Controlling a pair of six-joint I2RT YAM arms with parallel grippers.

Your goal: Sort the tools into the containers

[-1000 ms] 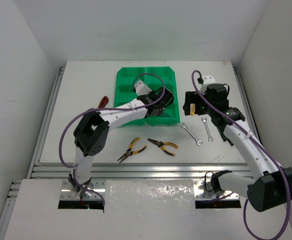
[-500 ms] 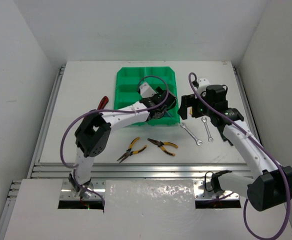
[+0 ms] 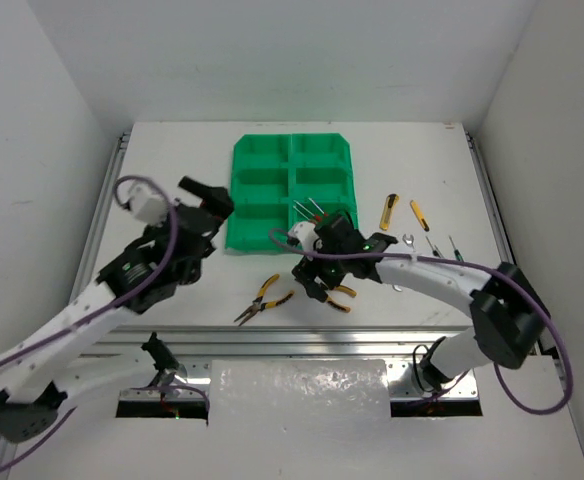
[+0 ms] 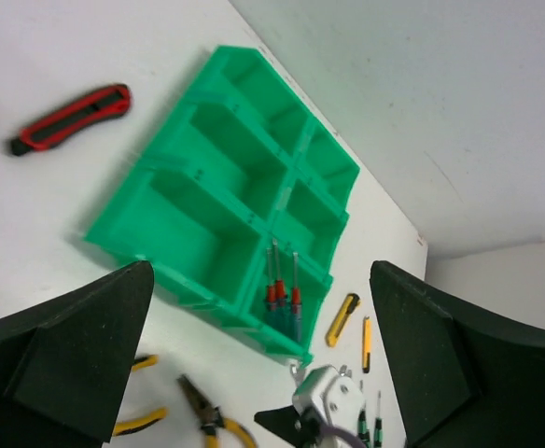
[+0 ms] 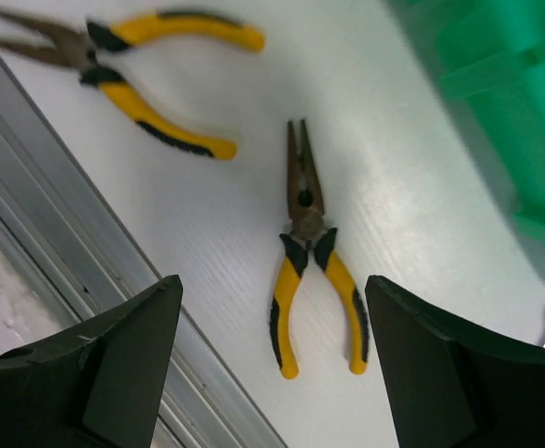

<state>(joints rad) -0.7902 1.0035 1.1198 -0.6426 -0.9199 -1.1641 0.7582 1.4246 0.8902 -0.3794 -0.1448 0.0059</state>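
The green containers tray (image 3: 272,165) (image 4: 218,185) sits at mid-table, with red-handled screwdrivers (image 3: 312,211) (image 4: 282,291) lying in its near right bin. Yellow-handled pliers (image 3: 340,294) (image 5: 312,245) lie on the table right below my right gripper (image 3: 317,272) (image 5: 271,280), which is open and hovers above them with a finger on either side. A second pair of pliers (image 3: 264,298) (image 5: 146,70) lies to the left. My left gripper (image 3: 210,204) (image 4: 258,271) is open and empty, raised left of the tray. A red-and-black knife (image 4: 72,117) lies beside the tray.
Two yellow utility knives (image 3: 388,211) (image 3: 419,215), a silver wrench (image 3: 407,240) and thin green-handled screwdrivers (image 3: 444,247) lie right of the tray. A metal rail (image 3: 302,338) (image 5: 86,243) runs along the table's near edge, close to the pliers.
My left gripper has come out of the tray, swung back to the left and opened. My right gripper has moved from the right side to above the pliers near the front.
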